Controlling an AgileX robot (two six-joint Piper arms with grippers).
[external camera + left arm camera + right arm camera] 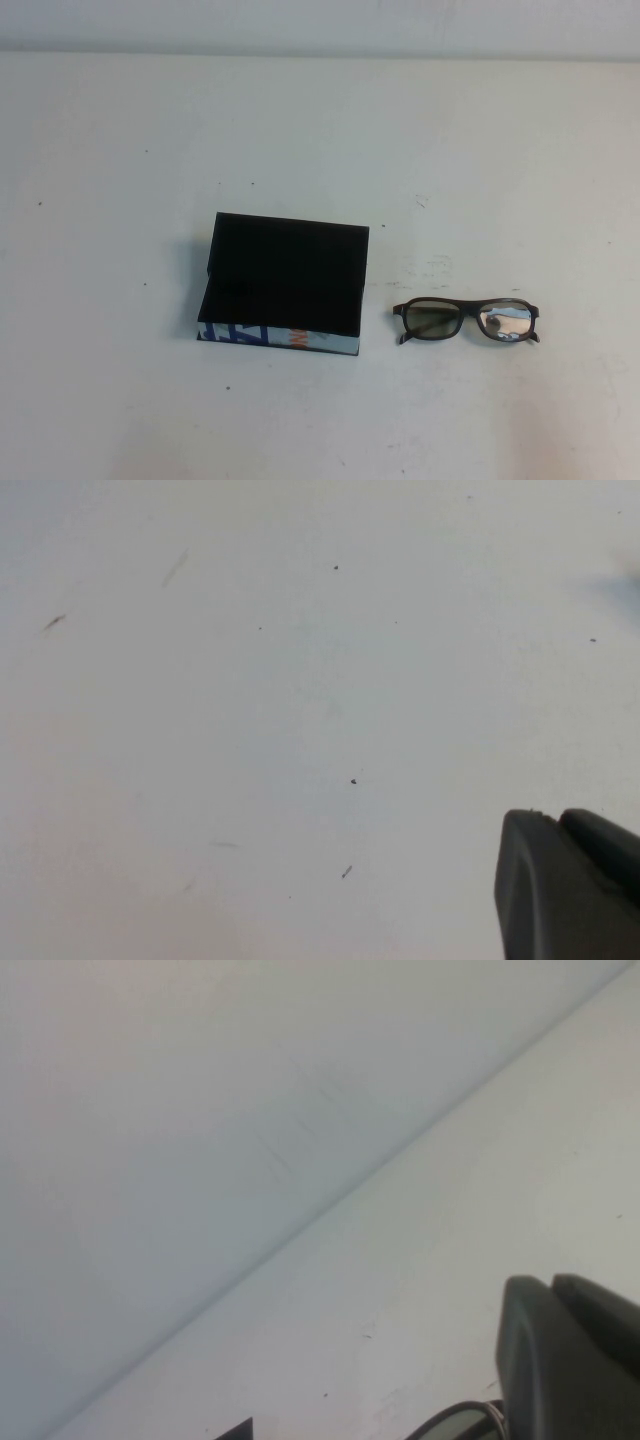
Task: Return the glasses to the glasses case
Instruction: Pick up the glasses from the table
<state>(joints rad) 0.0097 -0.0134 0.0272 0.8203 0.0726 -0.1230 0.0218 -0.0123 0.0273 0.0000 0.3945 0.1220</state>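
The glasses (467, 321) lie on the white table right of centre, dark thick frame, lenses facing the near edge. The glasses case (285, 275) sits just left of them, black on top, with its white side printed in blue and orange (280, 339) towards me. Neither arm shows in the high view. My left gripper (555, 818) is shut and empty over bare table. My right gripper (548, 1282) is shut and empty; one lens of the glasses (455, 1425) and a black corner of the case (235, 1430) show at that view's edge, close to the fingers.
The white table (320, 130) carries only small dark specks and scuff marks. Its far edge meets a pale wall (320, 25).
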